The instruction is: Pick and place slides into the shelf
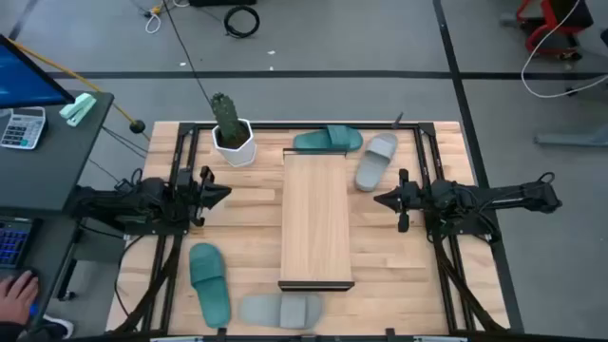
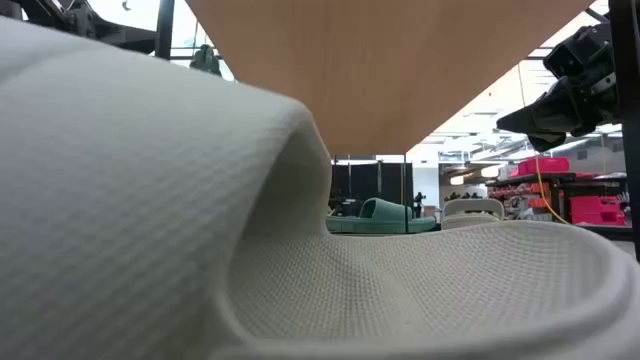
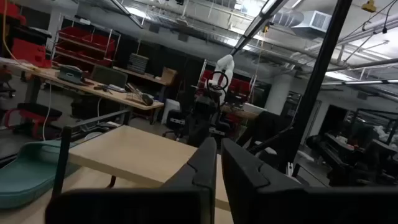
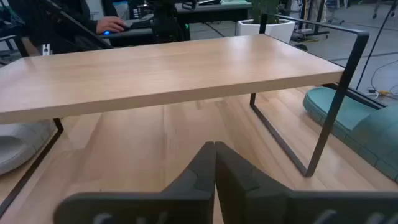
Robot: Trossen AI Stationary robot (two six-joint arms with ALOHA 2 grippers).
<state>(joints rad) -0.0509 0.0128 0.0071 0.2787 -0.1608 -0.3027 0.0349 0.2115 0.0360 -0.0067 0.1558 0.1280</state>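
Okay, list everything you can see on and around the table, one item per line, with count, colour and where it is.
Shelf: one, light wood with thin dark frame, table centre, nothing on it.
Teal slides: two; one at the shelf's far end, one near the left front corner.
Grey slides: two; one beside the far teal one, to its right, one at the front edge by the shelf's near end.
Cactus: one, green, in a white pot, far left of the table.
Calculator: one, grey, on the dark side desk at left.
Person's hand: one, lower left, at that desk.
Left gripper: jaws shut, holding nothing, left of the shelf.
Right gripper: jaws shut, holding nothing, right of the shelf.
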